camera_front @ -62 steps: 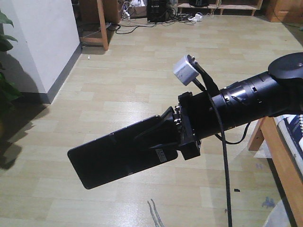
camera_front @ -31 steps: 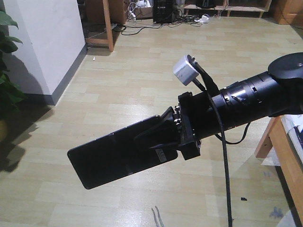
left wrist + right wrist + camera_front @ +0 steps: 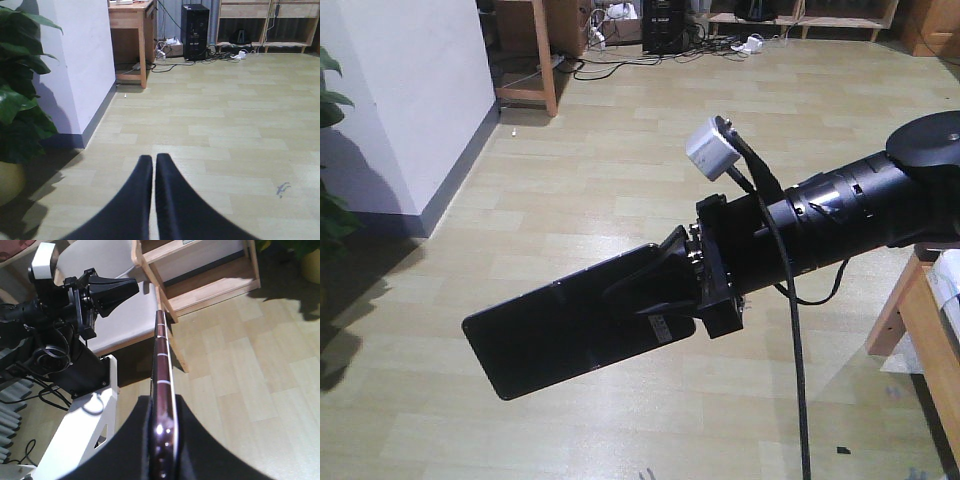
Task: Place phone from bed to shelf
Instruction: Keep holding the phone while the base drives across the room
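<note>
Plank floor stretching below; phone hanging mid-air, far from shelf at back wall. Right end effector clamping its sticker end across flat faces. Left end effector sitting pressed together, empty. Phone prob light, stiff, slippery, fragile.

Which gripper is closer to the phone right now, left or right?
Right. The right gripper is clamped on one end of the phone. The left gripper is shut on nothing and sits apart from the phone, off to its side.
</note>
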